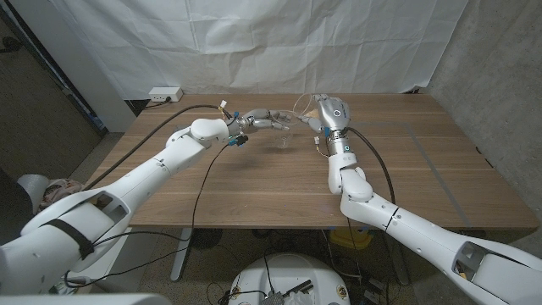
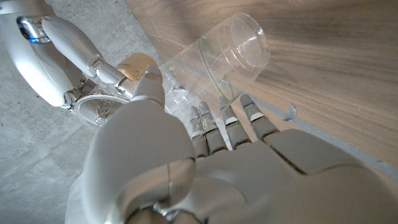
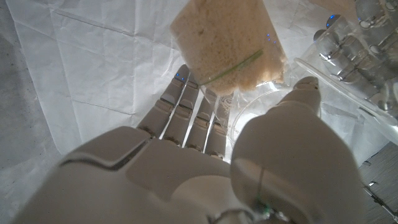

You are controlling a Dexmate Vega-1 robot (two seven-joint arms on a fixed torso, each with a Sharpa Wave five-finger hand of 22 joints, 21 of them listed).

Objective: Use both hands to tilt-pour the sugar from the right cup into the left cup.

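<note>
Right hand (image 1: 332, 113): raised over the far middle of the wooden table (image 1: 423, 178), fingers wrapped round the sugar cup (image 1: 309, 108); in the right wrist view the fingers (image 3: 186, 115) curl up one side of the cup and the thumb (image 3: 297, 118) closes on the other.
Sugar cup: clear plastic, tipped over on a slant with its mouth towards the other cup; in the right wrist view the pale tan, grainy sugar (image 3: 224, 43) packs the cup's upper part, and a thin green line (image 3: 239, 67) crosses the wall.
Left hand (image 1: 258, 118): reaching in from the robot's left, closed round the receiving cup (image 1: 284, 135); in the left wrist view its fingers (image 2: 230, 124) lie along the cup's side and the thumb (image 2: 149, 87) presses the other side.
Receiving cup: clear plastic, base towards the table at the far middle, just below and beside the tipped cup's mouth; the left wrist view shows its wall (image 2: 217, 59) transparent with a thin green line round it; whether any sugar lies inside I cannot tell.
Cups together: rims close, in the right wrist view the receiving cup's rim (image 3: 261, 99) sits right under the sugar cup; contact unclear.
Behind: a white cloth backdrop (image 1: 279, 42) and a white power strip (image 1: 166, 94) on the table's far left corner.
</note>
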